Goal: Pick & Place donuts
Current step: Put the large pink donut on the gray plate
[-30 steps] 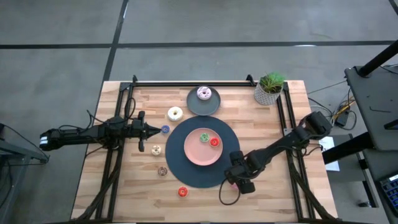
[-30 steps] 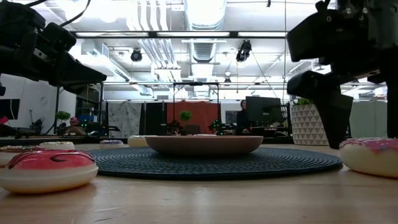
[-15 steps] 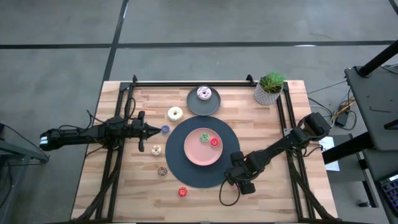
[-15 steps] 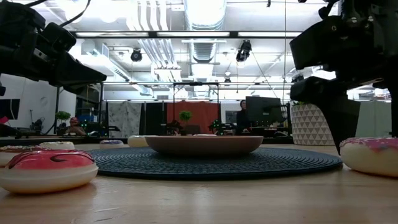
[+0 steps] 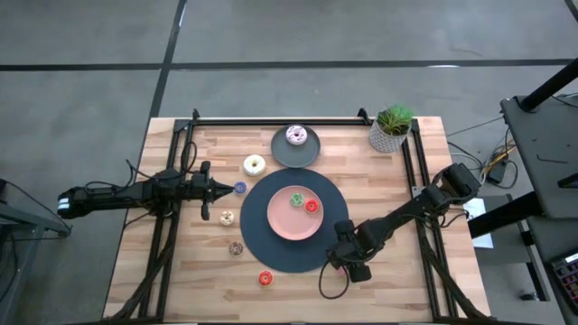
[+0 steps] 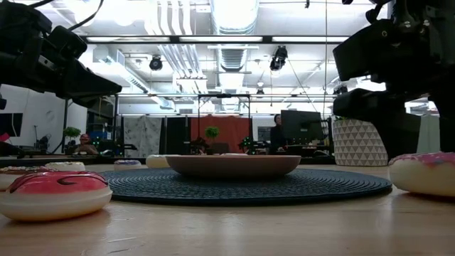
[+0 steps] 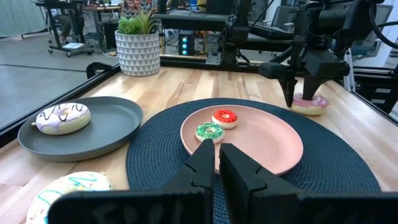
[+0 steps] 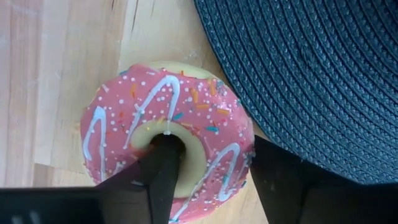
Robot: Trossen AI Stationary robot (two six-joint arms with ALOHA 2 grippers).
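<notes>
One finger of the right end effector (image 8: 211,177) sits in the pink donut's (image 8: 168,134) hole, fingers apart, ready to pinch its ring; the left end effector (image 7: 214,165) waits, fingers together.

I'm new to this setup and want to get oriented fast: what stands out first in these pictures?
The right pincer is down over a pink sprinkled donut on the wood just off the dark round mat, one finger in its hole, one outside. At the mat's centre a pink plate holds a green donut and a red donut. The left pincer waits shut at the table's left.
</notes>
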